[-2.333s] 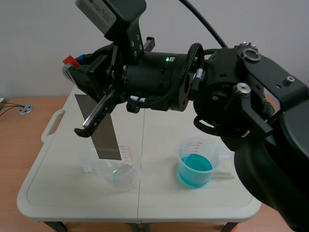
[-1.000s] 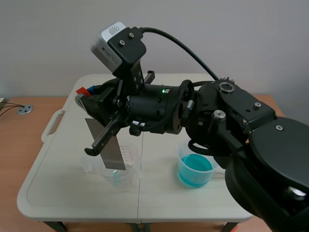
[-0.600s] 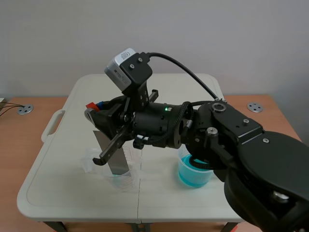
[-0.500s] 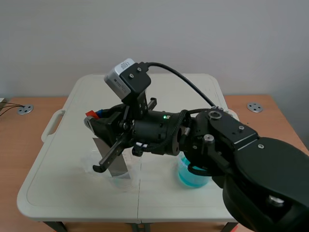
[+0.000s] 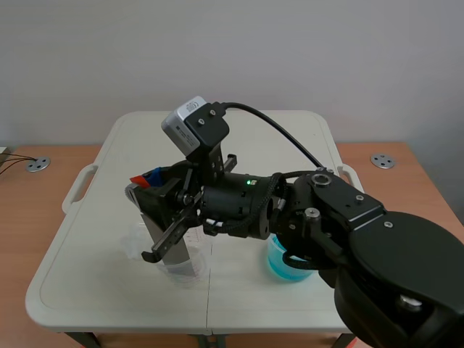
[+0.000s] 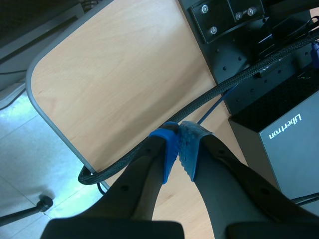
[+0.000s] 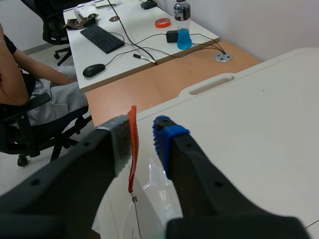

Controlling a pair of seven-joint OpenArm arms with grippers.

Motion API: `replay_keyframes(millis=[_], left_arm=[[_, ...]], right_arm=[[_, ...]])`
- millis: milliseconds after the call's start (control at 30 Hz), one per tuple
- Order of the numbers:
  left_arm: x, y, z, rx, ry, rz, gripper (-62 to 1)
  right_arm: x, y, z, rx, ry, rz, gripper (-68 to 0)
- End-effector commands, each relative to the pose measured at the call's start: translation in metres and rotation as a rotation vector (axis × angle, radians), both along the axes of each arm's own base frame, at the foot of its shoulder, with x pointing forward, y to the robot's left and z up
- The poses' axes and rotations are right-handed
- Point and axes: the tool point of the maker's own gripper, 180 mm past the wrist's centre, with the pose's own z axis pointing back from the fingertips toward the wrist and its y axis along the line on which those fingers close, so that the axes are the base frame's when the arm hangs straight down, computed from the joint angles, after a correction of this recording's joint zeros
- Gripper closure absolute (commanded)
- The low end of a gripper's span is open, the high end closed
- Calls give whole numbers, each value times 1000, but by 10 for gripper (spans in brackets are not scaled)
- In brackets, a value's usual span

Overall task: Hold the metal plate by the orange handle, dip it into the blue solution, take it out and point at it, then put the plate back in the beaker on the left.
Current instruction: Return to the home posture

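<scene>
My right arm reaches across to the left side, its gripper (image 5: 147, 217) over the clear left beaker (image 5: 180, 267). The grey metal plate (image 5: 161, 230) stands in that beaker, with its orange handle (image 5: 139, 178) sticking up between the fingers. In the right wrist view the right gripper (image 7: 143, 130) is open. The orange handle (image 7: 131, 149) lies edge-on against the grey pad, with a gap to the blue pad (image 7: 162, 135). The left beaker (image 7: 152, 201) is right below. The beaker of blue solution (image 5: 288, 265) sits partly hidden behind the arm. My left gripper (image 6: 179, 142) is shut on nothing.
The white folding table (image 5: 94, 246) has a carry handle (image 5: 78, 190) at its left edge. The left wrist view looks off the table at a wooden desktop (image 6: 119, 74), a black braided cable (image 6: 214, 94) and a black box (image 6: 284, 134). A seated person (image 7: 30, 94) is beyond a desk.
My right gripper has come down, lowering the metal plate from above the left beaker into it.
</scene>
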Motion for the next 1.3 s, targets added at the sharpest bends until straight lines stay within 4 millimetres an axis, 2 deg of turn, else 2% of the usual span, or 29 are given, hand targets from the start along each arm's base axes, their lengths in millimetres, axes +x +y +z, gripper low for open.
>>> replay_keyframes(millis=[0, 267, 333, 367, 400, 500, 733, 900, 1033, 1167, 1267], left_arm=[[4, -3, 1, -14, -11, 10, -15], [5, -3, 1, -14, -14, 10, -18], [5, -3, 1, -13, -13, 7, -74], [5, -3, 1, -11, -12, 2, -140], [4, -3, 1, -7, -11, -6, -233], [4, 0, -1, 13, -10, -14, -623], [7, 2, -3, 33, -25, 8, -623], [7, 1, -3, 32, -25, 8, -623], [7, 1, -3, 31, -26, 10, -623], [10, -3, -2, 17, -37, 23, -623], [32, -5, 9, -15, -123, 59, -623]], right_arm=[[9, 2, 21, 46, -42, -6, -196], [25, -12, 26, 49, -61, -55, -306], [31, -17, 28, 51, -64, -76, -335], [33, -20, 29, 52, -66, -86, -353], [35, -22, 29, 53, -67, -95, -373], [40, -27, 31, 56, -71, -112, -427], [43, -30, 32, 58, -73, -128, -543], [43, -30, 34, 63, -79, -128, -667], [43, -33, 38, 53, -100, -135, -665], [43, -50, 50, 36, -152, -182, -665], [40, -66, 57, 17, -186, -218, -665]])
